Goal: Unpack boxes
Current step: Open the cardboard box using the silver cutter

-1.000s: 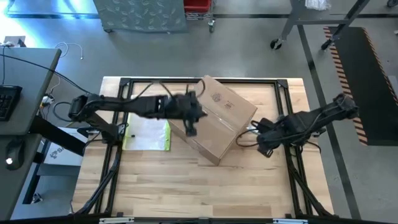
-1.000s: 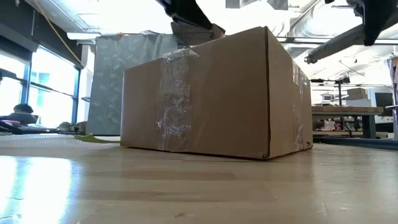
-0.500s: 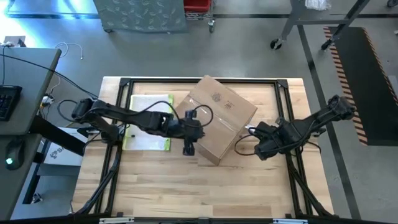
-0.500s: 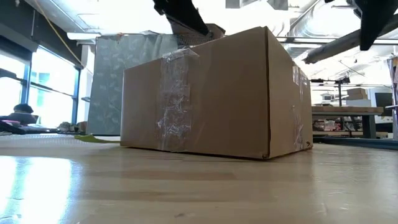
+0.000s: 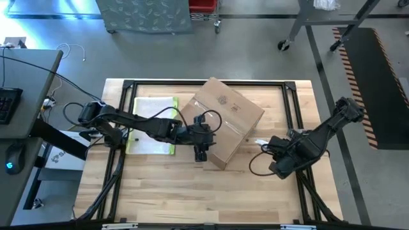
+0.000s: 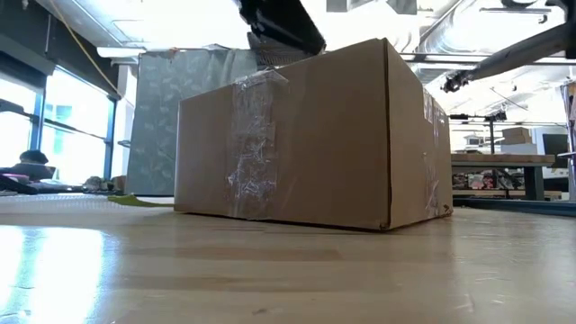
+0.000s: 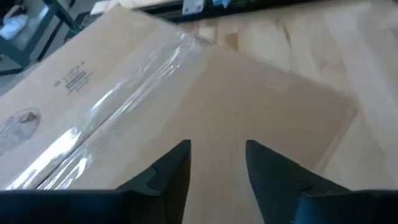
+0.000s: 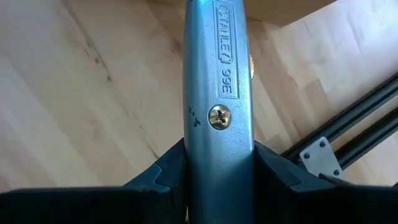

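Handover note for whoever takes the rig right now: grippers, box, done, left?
Left gripper: open, empty, over the box's near left edge.
Right gripper: shut on a metal utility knife, above the table right of the box.
Box: mid-table, flaps closed, clear tape running along the top seam.
Beside it, left: a flat white pad.
Done: knife in hand.
Left: cut tape, open flaps, unpack.
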Available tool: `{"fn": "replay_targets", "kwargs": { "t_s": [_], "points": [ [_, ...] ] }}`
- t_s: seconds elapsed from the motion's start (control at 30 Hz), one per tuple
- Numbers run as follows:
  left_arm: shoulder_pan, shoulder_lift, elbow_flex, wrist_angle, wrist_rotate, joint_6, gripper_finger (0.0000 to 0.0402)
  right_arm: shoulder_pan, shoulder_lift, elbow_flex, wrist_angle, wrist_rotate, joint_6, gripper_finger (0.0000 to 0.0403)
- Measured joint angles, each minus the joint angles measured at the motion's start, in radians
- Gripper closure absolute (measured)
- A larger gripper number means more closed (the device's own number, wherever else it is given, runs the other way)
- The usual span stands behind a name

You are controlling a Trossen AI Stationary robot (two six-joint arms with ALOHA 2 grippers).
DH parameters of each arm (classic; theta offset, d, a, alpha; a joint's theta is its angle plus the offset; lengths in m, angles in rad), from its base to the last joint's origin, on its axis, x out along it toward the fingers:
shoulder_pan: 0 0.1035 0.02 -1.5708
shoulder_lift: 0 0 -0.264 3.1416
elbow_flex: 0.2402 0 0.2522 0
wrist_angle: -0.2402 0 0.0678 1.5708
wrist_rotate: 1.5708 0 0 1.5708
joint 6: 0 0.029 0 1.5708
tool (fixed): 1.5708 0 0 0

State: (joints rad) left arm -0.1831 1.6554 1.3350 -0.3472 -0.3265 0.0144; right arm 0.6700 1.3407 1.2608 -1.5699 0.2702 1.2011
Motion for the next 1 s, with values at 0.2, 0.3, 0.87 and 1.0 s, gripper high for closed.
{"fn": "replay_targets", "kwargs": {
  "t_s": [0.2,0.3,0.87,1.0],
  "points": [
    [-0.023,0.0,0.0,-0.001,0.001,-0.064,0.0258,0.0,0.014,0.0,0.0,0.104,0.043,0.0298],
    [-0.037,0.0,0.0,0.0,0.009,-0.116,0.0266,-0.015,0.045,0.0,-0.001,0.152,0.032,0.0298],
    [-0.125,0.001,0.0,-0.079,0.083,-0.226,0.0287,-0.053,0.128,-0.002,0.0,0.208,-0.048,0.0298],
    [-0.137,0.001,0.0,-0.08,0.055,-0.23,0.0287,-0.052,0.04,-0.088,0.0,0.177,0.021,0.0298]
  ]
}}
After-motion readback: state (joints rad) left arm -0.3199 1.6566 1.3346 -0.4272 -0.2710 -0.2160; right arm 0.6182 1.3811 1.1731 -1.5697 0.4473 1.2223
